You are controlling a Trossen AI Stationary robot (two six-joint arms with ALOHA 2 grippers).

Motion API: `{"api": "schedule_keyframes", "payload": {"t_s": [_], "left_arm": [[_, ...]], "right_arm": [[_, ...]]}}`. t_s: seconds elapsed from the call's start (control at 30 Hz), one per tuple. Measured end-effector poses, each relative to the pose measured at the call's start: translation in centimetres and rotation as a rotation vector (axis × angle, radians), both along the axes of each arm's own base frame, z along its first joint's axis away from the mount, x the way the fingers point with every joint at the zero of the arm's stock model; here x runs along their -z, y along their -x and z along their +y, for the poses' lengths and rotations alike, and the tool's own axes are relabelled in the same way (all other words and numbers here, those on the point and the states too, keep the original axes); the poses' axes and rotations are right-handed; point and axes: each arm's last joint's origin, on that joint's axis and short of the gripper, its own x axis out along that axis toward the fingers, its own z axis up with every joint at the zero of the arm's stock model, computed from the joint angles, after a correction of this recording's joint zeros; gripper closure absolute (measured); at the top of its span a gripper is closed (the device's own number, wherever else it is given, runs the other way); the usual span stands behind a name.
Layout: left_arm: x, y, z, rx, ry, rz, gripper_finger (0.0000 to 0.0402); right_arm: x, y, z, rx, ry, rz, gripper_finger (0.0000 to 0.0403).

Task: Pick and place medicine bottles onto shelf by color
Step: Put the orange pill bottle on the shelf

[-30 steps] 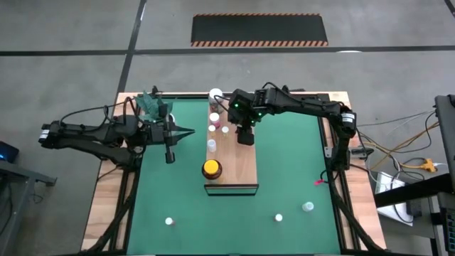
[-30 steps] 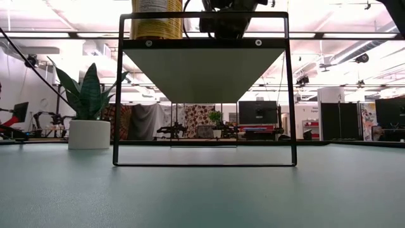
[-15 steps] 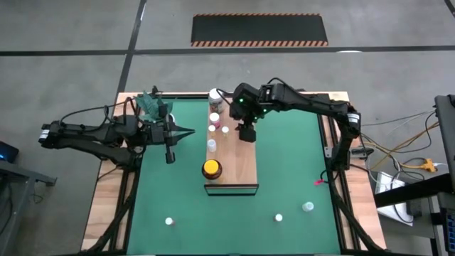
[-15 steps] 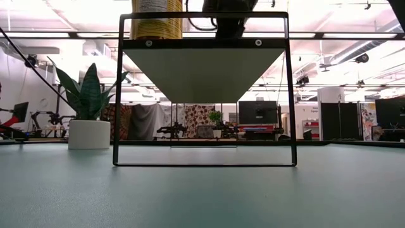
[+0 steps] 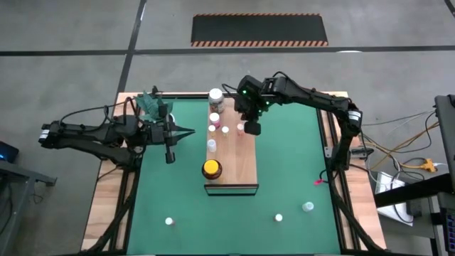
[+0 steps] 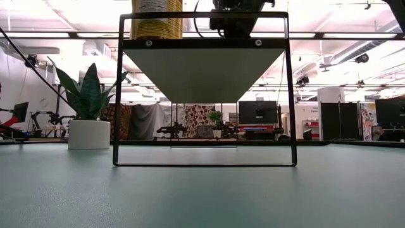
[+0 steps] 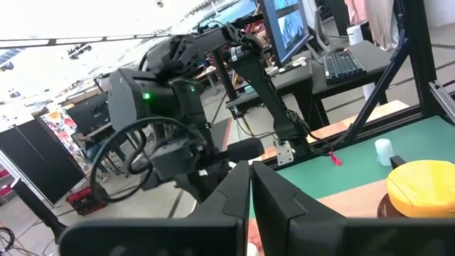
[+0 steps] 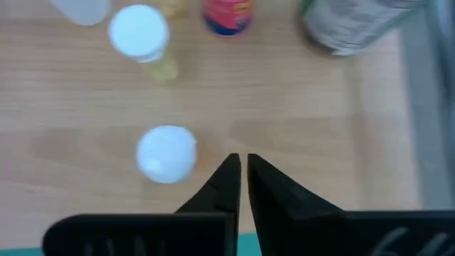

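The shelf [image 5: 238, 160] is a wooden board on a black frame [image 6: 120, 95] at the mat's middle. On it stand an amber yellow-lidded jar [image 5: 211, 168], a white-lidded jar [image 5: 215, 96] and a few tiny bottles [image 5: 212, 118]. My right gripper [image 5: 252, 129] hovers shut over the board's far right part, just beside a pale-capped bottle [image 8: 166, 153] that stands upright on the wood. It touches nothing. My left gripper [image 5: 190, 131] is shut at the mat's left, pointing toward the shelf. It holds nothing.
Three tiny bottles stand loose on the green mat near its front: one [image 5: 169, 221] at the left and two [image 5: 279, 217] [image 5: 308, 207] at the right. A potted plant [image 5: 153, 105] sits at the far left corner. A small red thing [image 5: 319, 182] lies at the mat's right edge.
My right gripper has drawn back from over the shelf toward the table's right and far edge. A small pale-capped bottle that it covered now shows standing on the board beside it. The left arm has kept still.
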Motion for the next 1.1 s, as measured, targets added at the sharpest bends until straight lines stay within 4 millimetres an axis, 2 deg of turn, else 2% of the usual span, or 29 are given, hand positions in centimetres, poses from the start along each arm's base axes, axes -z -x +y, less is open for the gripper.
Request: {"api": "schedule_keyframes", "payload": {"t_s": [0.13,0.57,0.93,1.1], "left_arm": [[0.0,0.0,0.0,0.0,0.0,0.001,0.0401],[0.1,-0.1,0.0,0.0,-0.001,0.006,0.0401],[0.1,-0.1,0.0,0.0,-0.001,0.006,0.0401],[0.1,-0.1,0.0,0.0,0.001,0.006,0.0401]], "right_arm": [[0.5,-0.1,0.2,-0.034,-0.069,-0.01,0.0392],[0.7,-0.5,1.4,-0.046,-0.109,-0.014,0.0394],[0.7,-0.5,1.3,-0.025,-0.059,-0.005,0.0394],[-0.9,0.4,1.7,-0.017,-0.037,-0.038,0.0394]]}}
